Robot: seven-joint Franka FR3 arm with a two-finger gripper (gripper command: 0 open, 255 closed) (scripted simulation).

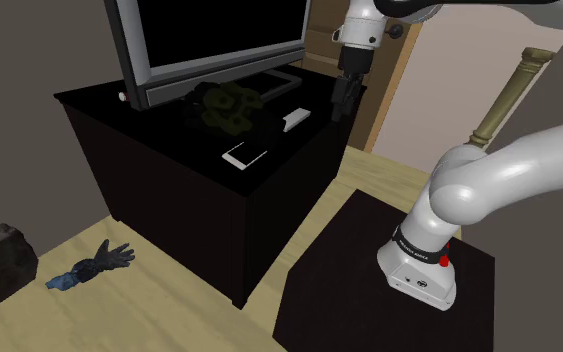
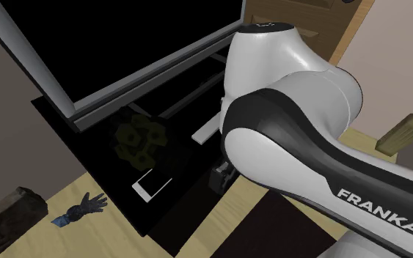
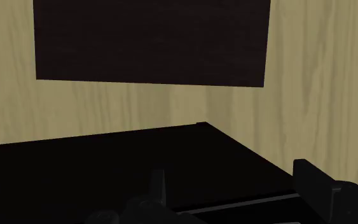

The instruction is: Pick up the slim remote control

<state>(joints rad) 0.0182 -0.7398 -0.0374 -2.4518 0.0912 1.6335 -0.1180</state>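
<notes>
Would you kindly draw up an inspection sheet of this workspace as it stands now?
Surface: black cabinet, its top carrying a television.
Job's things: slim pale remote lying flat on the cabinet top, not held.
Clutter: dark olive lumpy object; flat black device with a white edge.
Grippers: gripper open, holding nothing, over the cabinet's edge, to the shoulder view's right of the remote.
Cables: nothing seen.
Surroundings: pale wood floor; dark glove lying on it; wooden post.
</notes>
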